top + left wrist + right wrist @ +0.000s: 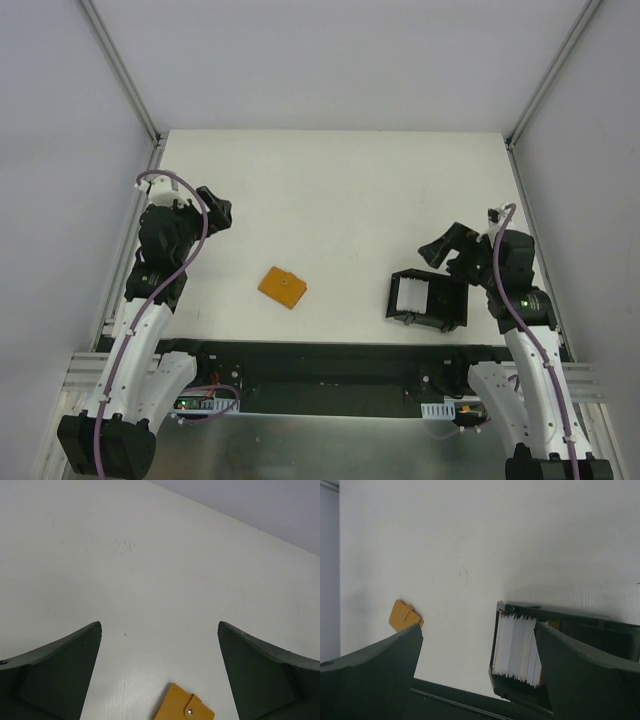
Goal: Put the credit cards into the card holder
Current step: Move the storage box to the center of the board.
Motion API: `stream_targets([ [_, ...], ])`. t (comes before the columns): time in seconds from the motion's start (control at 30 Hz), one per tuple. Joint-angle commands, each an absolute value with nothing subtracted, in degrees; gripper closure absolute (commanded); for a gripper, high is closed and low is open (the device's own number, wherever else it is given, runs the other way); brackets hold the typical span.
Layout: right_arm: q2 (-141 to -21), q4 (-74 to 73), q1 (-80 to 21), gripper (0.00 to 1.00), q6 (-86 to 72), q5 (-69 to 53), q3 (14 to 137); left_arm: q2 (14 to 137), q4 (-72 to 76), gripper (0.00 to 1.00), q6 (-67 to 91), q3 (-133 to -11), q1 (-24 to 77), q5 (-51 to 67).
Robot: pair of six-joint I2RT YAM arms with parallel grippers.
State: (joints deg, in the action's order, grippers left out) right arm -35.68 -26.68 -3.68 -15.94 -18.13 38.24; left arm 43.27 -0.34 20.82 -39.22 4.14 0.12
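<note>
Approach looks to be the step in hand, since nothing is gripped; the left gripper (215,212) hangs over the bare table (330,190) with its jaws spread wide and empty; the right gripper (440,250) is just as wide and just as empty. No credit cards lie loose in any view; I judge they are in the black box, and the card holder is the tan-orange wallet (184,710), whose snap (189,711) appears fastened. From the left wrist, that wallet lies low between the two fingers, back toward the palm rather than out past the tips. The black box of cards sits just under the right gripper, partly hidden behind its right-hand finger; its white ridged stack (515,647) lies between the two fingers.

Next, as I read it, the left gripper must drop onto the wallet and the flap must be opened, likely with the other arm pinning it; thin cards will then need an edge pinch.
</note>
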Motion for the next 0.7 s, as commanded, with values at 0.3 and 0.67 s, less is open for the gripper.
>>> stream_targets([
  [0.3, -34.9, -48.7, -3.7, 0.04, -16.0, 18.4, 42.5, 43.6, -12.0, 0.01, 26.7, -40.6, 4.3, 7.7],
  [0.67, -34.6, -47.2, -1.4, 0.04, -17.0, 9.3, 37.4, 45.1, -12.0, 0.01, 25.4, -40.2, 4.3, 11.3],
])
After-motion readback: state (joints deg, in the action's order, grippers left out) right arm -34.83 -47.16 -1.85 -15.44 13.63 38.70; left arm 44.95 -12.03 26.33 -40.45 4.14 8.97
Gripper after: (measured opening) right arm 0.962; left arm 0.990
